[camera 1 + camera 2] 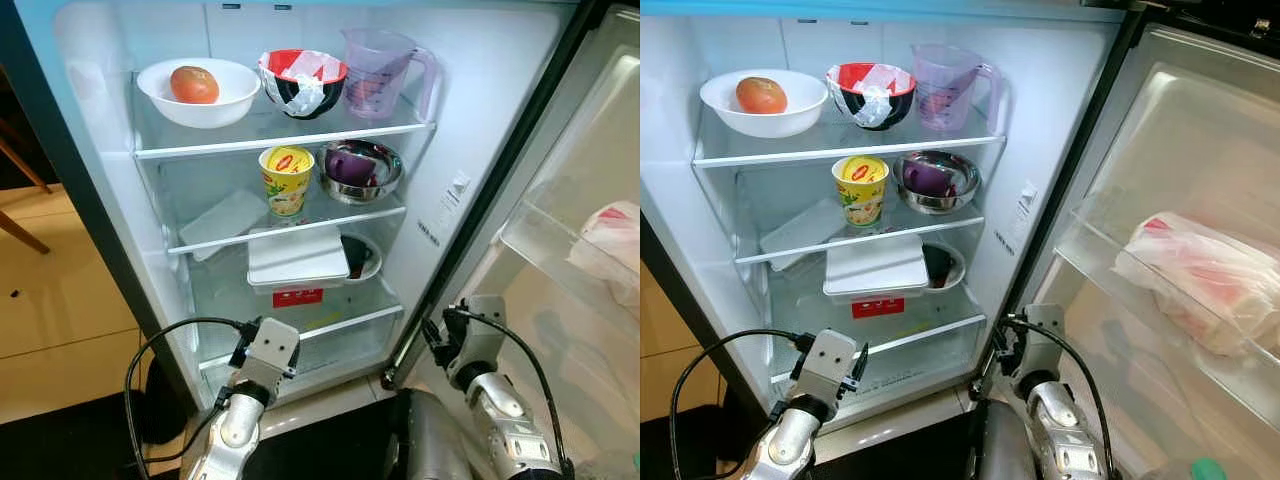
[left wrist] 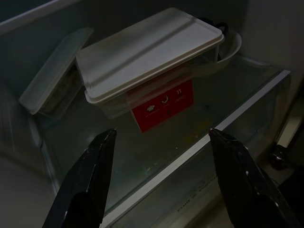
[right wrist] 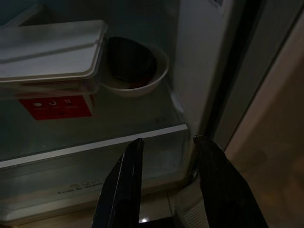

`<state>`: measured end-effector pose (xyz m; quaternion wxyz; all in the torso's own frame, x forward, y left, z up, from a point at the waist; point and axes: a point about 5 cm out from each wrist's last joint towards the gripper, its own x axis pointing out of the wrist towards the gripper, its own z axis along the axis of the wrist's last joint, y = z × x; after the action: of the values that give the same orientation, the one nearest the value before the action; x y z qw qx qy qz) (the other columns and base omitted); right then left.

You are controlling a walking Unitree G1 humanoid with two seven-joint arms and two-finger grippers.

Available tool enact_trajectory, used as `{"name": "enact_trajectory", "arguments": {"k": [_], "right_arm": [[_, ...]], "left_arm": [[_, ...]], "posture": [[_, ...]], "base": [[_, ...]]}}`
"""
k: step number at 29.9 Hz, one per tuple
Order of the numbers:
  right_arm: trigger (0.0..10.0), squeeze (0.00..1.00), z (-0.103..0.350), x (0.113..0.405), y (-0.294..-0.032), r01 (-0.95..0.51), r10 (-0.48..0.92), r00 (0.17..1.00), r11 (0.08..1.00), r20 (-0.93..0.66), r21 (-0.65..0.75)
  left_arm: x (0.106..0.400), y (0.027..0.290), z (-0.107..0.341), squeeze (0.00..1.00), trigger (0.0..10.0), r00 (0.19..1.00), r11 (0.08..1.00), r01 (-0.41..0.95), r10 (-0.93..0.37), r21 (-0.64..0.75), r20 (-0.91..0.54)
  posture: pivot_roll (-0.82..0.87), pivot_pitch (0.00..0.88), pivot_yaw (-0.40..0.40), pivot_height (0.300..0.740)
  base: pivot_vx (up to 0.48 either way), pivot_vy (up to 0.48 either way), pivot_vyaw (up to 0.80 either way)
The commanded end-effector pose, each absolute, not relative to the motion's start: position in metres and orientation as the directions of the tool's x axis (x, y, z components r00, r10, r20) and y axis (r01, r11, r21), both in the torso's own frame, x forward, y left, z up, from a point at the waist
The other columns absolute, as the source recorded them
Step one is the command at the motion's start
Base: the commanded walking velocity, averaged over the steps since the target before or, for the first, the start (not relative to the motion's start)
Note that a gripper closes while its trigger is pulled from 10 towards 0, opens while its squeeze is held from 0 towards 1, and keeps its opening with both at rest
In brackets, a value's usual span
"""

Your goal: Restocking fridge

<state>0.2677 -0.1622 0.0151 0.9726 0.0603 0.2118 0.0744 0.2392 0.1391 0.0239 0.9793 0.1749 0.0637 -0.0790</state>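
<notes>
The fridge [image 1: 470,120] stands open, its shelves already holding food. On the top shelf [image 1: 280,138] a white bowl [image 1: 228,105] holds an orange-red fruit [image 1: 194,84], beside it a red-and-black bowl [image 1: 300,82] with crumpled white wrap inside, and then a clear measuring jug [image 1: 385,70] nearest the door side. The middle shelf carries a yellow cup of instant noodles [image 1: 286,178] next to a steel bowl [image 1: 362,170] with something purple in it, and a flat translucent container [image 1: 222,222] lies on the shelf below, further toward the robot's left. On the lowest glass shelf [image 2: 199,137] sits a white lidded box [image 2: 147,47] with a red label [image 2: 164,104] on its front, and just behind its far corner a small white bowl [image 3: 137,71] holds something dark (what it is cannot be made out). The open door [image 1: 1200,150] swings out on the robot's right, and its clear bin holds a bagged pink-and-white package [image 1: 1205,280]. The left gripper [image 2: 159,156] is held low before the lowest shelf, fingers spread wide and holding nothing, pointed toward the labelled box. The right gripper [image 3: 166,161] hangs near the shelf's front corner by the door hinge side, its fingers likewise parted and empty.
</notes>
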Motion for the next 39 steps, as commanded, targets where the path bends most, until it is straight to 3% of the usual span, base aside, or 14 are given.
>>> {"name": "enact_trajectory", "arguments": {"k": [1,14,39], "right_arm": [[10.0,0.0,0.0114,0.2646,-0.1641,-0.112,0.162,0.898,0.983,-0.408,0.145],[10.0,0.0,0.0128,0.2645,-0.1603,-0.147,0.192,0.9,0.979,-0.392,0.143],[10.0,0.0,0.0087,0.2622,-0.1576,-0.167,0.212,0.889,0.975,-0.406,0.144]], "left_arm": [[0.2374,0.1387,0.0235,0.0,10.0,0.978,0.918,0.188,-0.142,0.35,-0.155],[0.2361,0.1397,0.0226,0.0,10.0,0.978,0.916,0.185,-0.136,0.355,-0.158],[0.2375,0.14,0.021,0.0,10.0,0.976,0.912,0.193,-0.142,0.362,-0.163]], "posture": [[-0.03,0.002,-0.125,0.421],[-0.02,0.003,-0.128,0.421],[-0.03,0.0,-0.119,0.536]], "base": [[0.0,0.0,0.0],[0.0,0.0,0.0],[0.0,0.0,0.0]]}}
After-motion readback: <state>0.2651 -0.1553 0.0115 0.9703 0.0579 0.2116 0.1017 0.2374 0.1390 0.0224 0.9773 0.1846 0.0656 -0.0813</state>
